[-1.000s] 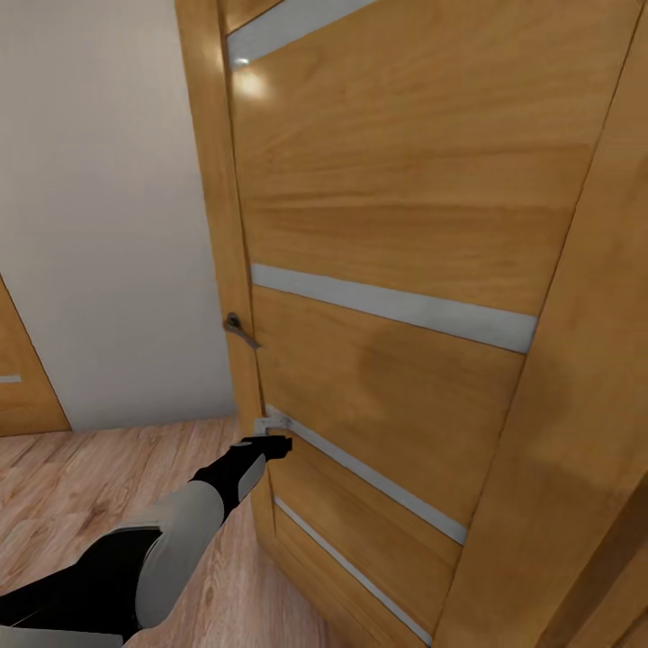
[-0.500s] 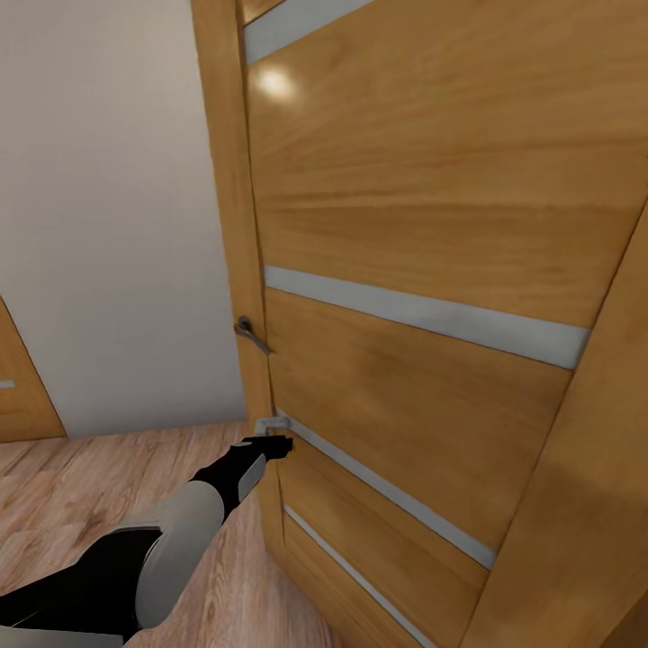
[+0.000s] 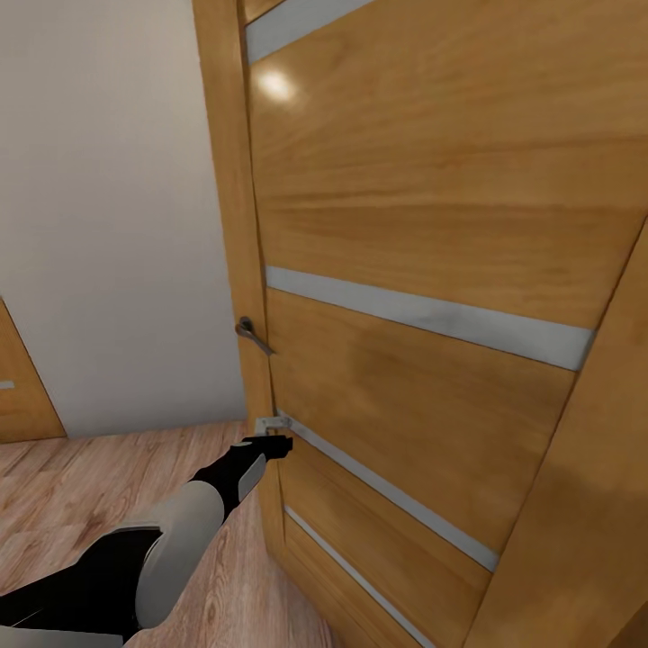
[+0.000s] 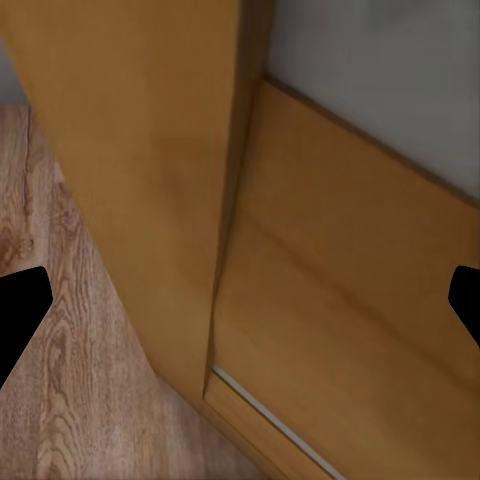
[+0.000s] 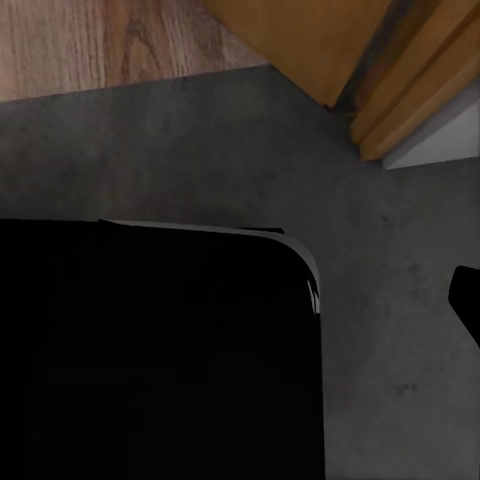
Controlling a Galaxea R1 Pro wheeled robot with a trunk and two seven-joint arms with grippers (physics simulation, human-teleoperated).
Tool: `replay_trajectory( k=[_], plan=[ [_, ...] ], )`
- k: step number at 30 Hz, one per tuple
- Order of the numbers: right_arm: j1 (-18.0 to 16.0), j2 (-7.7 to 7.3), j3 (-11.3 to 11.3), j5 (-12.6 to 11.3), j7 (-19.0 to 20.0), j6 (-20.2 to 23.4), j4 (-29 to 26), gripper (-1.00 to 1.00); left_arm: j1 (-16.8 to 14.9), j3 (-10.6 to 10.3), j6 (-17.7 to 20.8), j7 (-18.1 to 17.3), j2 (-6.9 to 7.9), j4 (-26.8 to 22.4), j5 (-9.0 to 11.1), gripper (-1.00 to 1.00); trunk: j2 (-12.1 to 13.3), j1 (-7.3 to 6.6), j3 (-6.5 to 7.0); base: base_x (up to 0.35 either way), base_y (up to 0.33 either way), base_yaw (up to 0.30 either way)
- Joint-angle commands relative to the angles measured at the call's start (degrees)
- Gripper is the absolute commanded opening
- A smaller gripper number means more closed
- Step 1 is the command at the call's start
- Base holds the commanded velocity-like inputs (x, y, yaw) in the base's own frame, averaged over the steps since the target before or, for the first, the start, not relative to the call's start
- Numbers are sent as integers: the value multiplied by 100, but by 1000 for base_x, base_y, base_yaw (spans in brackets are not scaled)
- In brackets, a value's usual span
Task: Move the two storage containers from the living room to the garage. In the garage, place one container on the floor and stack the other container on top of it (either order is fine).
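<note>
The two storage containers are out of view. My left arm reaches forward to a tall wooden door [image 3: 405, 225] with pale glass strips. The left gripper [image 3: 277, 443] is at the door's free edge, well below the lever handle [image 3: 252, 335]. In the left wrist view the left gripper [image 4: 240, 300] is open, its dark fingertips [image 4: 20, 310] far apart, with the door's edge and a lower panel between them and nothing held. In the right wrist view the right gripper [image 5: 240, 310] points down at dark grey concrete floor [image 5: 200, 150], with one fingertip [image 5: 466, 300] at the picture's edge.
A pale wall [image 3: 108, 225] stands left of the door, with another wooden door frame [image 3: 22, 405] at the far left. Light wood-plank flooring [image 3: 72, 486] lies under my left arm. My black base [image 5: 150, 350] is over the concrete, near a wooden threshold [image 5: 420, 80].
The door's free edge and handle have shifted a little to the right in the head view, mostly in the first half second. My left arm holds the same pose.
</note>
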Motion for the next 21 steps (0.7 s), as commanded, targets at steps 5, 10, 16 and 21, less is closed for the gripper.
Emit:
replay_trajectory(
  k=[5,10,16,21],
  plan=[
    [-3,-1,-6,1,13,-27,7,100,-2,54,32,2,-5,-19,-32,100,-3,0,-4,0,0,0],
    [-3,-1,-6,-3,11,-26,6,100,-2,54,32,2,-5,-18,-32,100,-3,0,-4,61,-8,0],
    [-3,-1,-6,1,10,-22,6,100,-2,54,32,2,-5,-17,-32,100,-3,0,-4,185,-50,0],
    [-3,-1,-6,-2,10,-21,6,100,-2,54,32,2,-5,-16,-32,100,-3,0,-4,21,-5,0]
  ],
)
